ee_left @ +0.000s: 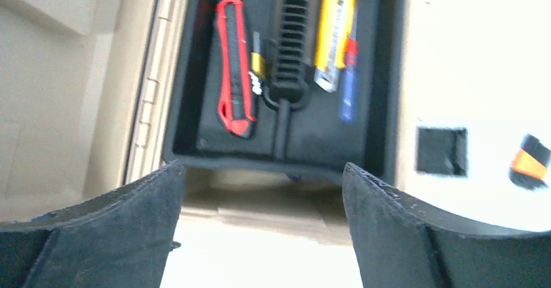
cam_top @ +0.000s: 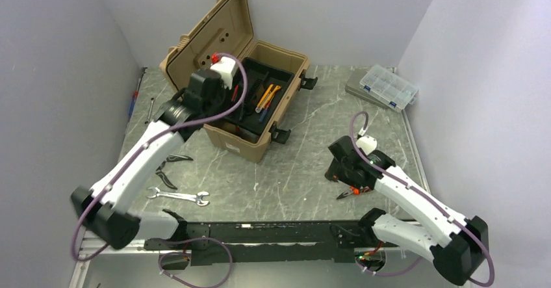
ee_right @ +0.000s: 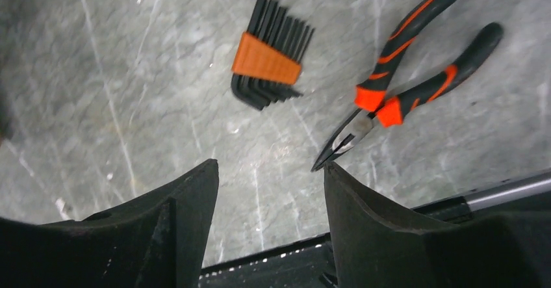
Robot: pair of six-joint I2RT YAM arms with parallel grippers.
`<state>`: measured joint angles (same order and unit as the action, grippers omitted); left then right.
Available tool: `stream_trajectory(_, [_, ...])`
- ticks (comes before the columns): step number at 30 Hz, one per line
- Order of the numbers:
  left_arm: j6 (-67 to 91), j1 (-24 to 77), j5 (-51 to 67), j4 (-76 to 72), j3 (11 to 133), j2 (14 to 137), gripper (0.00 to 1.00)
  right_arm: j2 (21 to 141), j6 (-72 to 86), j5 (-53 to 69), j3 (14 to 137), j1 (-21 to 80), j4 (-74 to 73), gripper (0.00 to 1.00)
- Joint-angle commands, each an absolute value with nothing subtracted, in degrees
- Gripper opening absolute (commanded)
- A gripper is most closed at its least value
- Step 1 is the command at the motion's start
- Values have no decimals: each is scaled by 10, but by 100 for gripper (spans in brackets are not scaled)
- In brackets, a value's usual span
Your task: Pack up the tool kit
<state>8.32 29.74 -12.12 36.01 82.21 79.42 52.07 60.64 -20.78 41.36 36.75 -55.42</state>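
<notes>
Upper centre, the left claw [ee_left: 263, 174] gapes wide and empty over the open toolbox [cam_top: 240, 144]. Lower right, the right claw [ee_right: 269, 171] stands open, empty, beside pliers [ee_right: 390, 103].

A grey-green marbled table [cam_top: 305, 171] filled the centre of the frame. Plain pale walls boxed it in: the left wall [cam_top: 52, 73], the back wall [cam_top: 338, 15] along the top, and the right wall [cam_top: 481, 73]. The light was soft and even.
</notes>
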Motion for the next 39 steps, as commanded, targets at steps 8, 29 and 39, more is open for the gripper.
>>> stream_trajectory(8, [133,410,50,310,621,551,99,617,583,-240,445,301,-536,97])
stream_trajectory(29, [128,516,2,326,535,478,99,563,593,-166,304,28,-456,89])
stream_trajectory(39, [118,515,-25,342,513,448,99,612,543,-122,343,8,-424,86])
